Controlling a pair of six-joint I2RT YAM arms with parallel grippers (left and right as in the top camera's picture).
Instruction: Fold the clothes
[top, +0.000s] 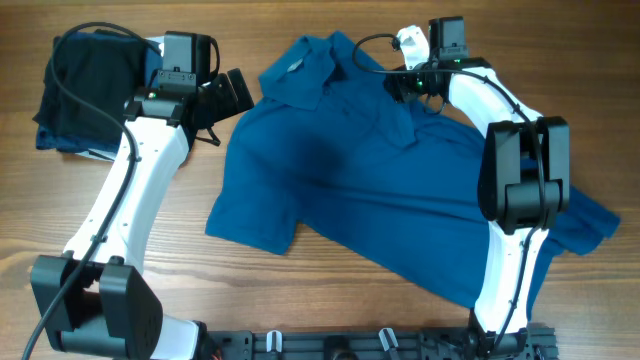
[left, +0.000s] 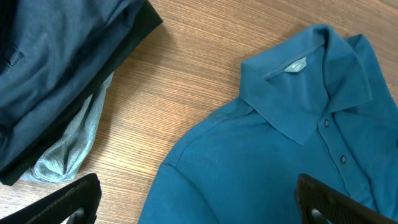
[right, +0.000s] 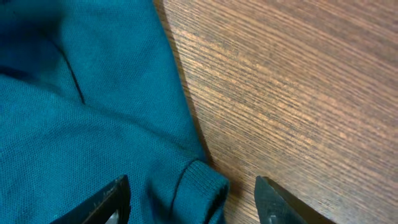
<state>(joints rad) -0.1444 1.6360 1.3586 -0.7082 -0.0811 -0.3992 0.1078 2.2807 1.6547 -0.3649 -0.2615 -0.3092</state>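
The blue polo shirt (top: 370, 170) lies spread and rumpled across the middle of the table, with its collar (top: 300, 62) at the back left. My left gripper (top: 236, 92) is open and empty just left of the shirt's shoulder. In the left wrist view its fingers (left: 199, 211) straddle the shoulder edge, with the collar and button placket (left: 298, 74) ahead. My right gripper (top: 400, 85) is open over the shirt's back right part. In the right wrist view its fingers (right: 193, 205) sit on either side of a ribbed sleeve cuff (right: 205, 186) without closing on it.
A stack of folded garments (top: 90, 90), black on top with navy and pale grey below, sits at the back left corner, close behind the left arm. It also shows in the left wrist view (left: 62, 68). Bare wooden table (top: 300, 290) lies in front of the shirt.
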